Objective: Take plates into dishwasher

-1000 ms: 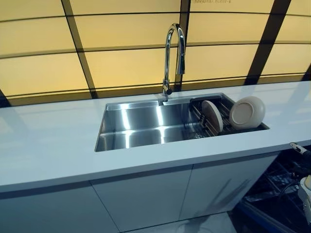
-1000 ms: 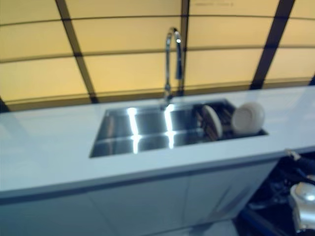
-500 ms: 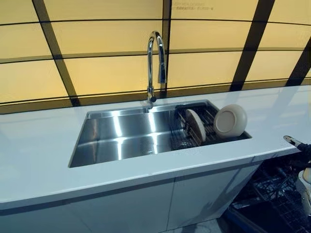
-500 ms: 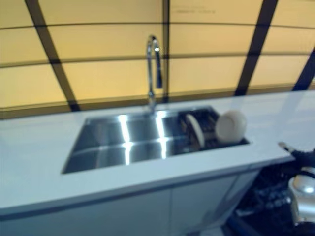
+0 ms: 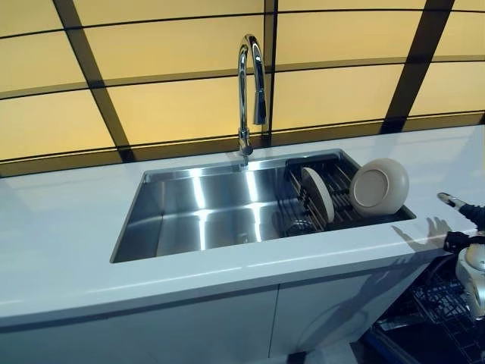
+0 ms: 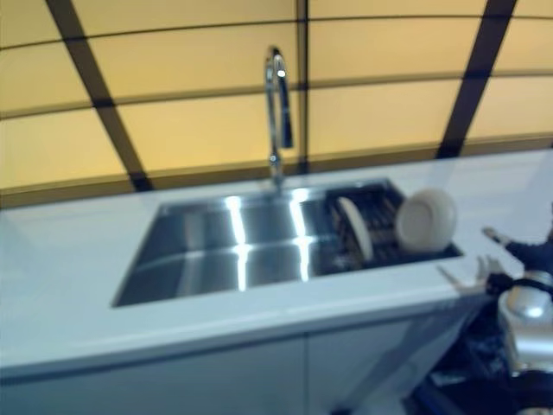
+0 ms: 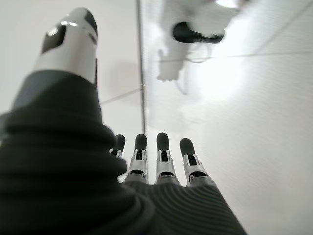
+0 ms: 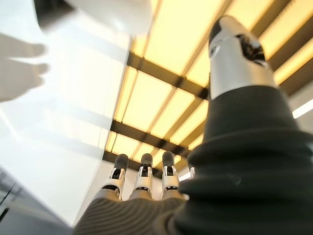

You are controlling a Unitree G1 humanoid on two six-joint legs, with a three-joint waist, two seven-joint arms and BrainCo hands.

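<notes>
Two beige plates stand in a dark wire rack [image 5: 341, 178] in the right end of the steel sink [image 5: 174, 227]. One plate [image 5: 317, 194] stands edge-on, the other [image 5: 379, 187] leans facing me at the rack's right end. My right hand [image 5: 471, 215] is at the view's right edge, beside the counter's front edge and right of the leaning plate, apart from it. Its fingers [image 8: 144, 178] are straight and hold nothing. My left hand [image 7: 161, 169] shows only in its wrist view, fingers straight and empty, down by a white cabinet front.
A tall chrome faucet [image 5: 250, 83] stands behind the sink. The white counter [image 5: 68, 227] runs left and right. White cabinet doors [image 5: 227, 326] are below. A dark wire dishwasher rack [image 5: 443, 303] shows at the lower right under my right arm.
The camera has shifted, so the whole scene moved in view. My right hand has come up a little by the counter's edge and now casts a shadow on the counter.
</notes>
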